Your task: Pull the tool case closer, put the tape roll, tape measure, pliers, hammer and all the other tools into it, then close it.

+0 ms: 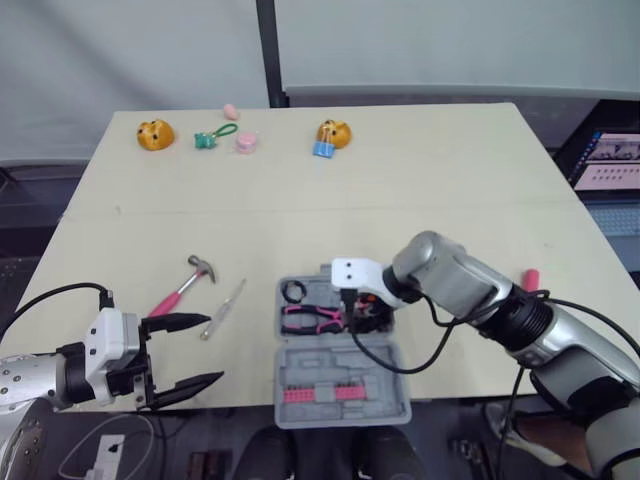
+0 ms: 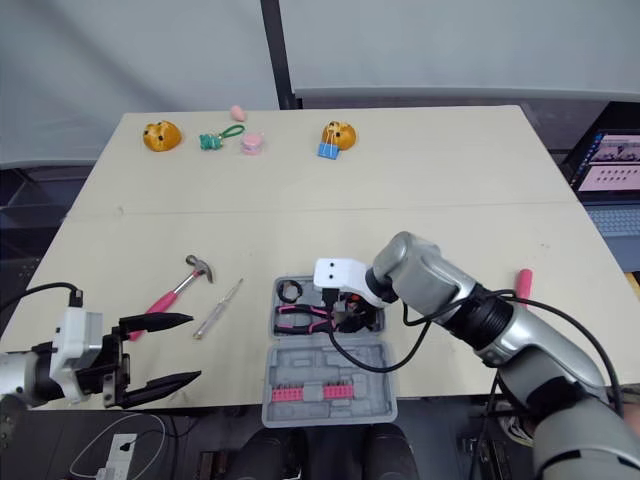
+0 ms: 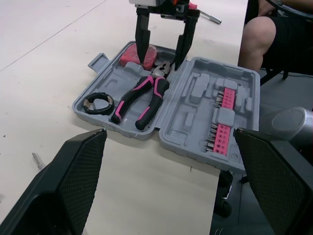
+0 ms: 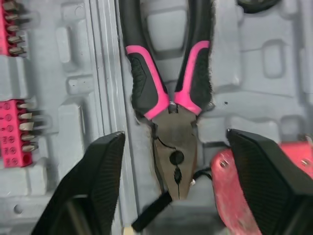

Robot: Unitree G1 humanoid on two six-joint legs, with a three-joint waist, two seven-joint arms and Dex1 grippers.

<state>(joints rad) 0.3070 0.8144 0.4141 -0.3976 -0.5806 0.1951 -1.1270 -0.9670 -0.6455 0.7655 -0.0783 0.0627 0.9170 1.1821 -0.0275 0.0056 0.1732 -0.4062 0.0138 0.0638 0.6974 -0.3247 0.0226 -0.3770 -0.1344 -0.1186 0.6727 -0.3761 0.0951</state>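
Tool case (image 1: pixel 338 362) open at table's (image 1: pixel 400 200) front edge. R gripper (image 3: pixel 162 61) spread, empty, over pliers (image 1: pixel 312 318); L gripper (image 1: pixel 212 350) spread, empty.

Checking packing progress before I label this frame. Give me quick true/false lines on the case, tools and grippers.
1. The tool case lies open. True.
2. The hammer is in the case. False: it lies on the table, to the left of the case.
3. The pliers lie in the case. True.
4. The right gripper is shut on the pliers. False: it is open, over the pliers' head.
5. The left gripper holds the screwdriver. False: it is open and holds nothing; the screwdriver lies on the table beside the hammer.
6. The tape roll is in the case. True.
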